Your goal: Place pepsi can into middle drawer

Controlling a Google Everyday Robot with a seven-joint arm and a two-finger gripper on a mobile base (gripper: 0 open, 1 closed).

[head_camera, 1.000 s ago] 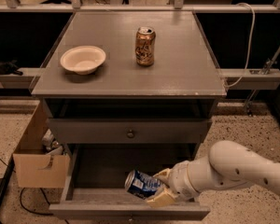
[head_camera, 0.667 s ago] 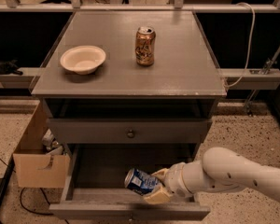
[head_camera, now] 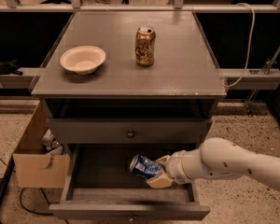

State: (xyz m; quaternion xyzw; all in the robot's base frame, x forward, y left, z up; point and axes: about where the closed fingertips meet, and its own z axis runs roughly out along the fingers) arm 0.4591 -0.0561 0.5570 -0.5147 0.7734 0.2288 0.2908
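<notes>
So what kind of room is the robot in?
Probably a lab or workshop, not a home: speckled hard floor, a cardboard box of bits beside the grey cabinet, a white cable behind. The gripper holds the pepsi can inside the open middle drawer.

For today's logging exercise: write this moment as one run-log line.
tool: in open middle drawer, shut on pepsi can | pepsi can: tilted over drawer floor | cabinet top: gold can, bowl

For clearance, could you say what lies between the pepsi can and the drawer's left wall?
Camera view: only bare middle drawer floor; gripper holds pepsi can inside.
</notes>
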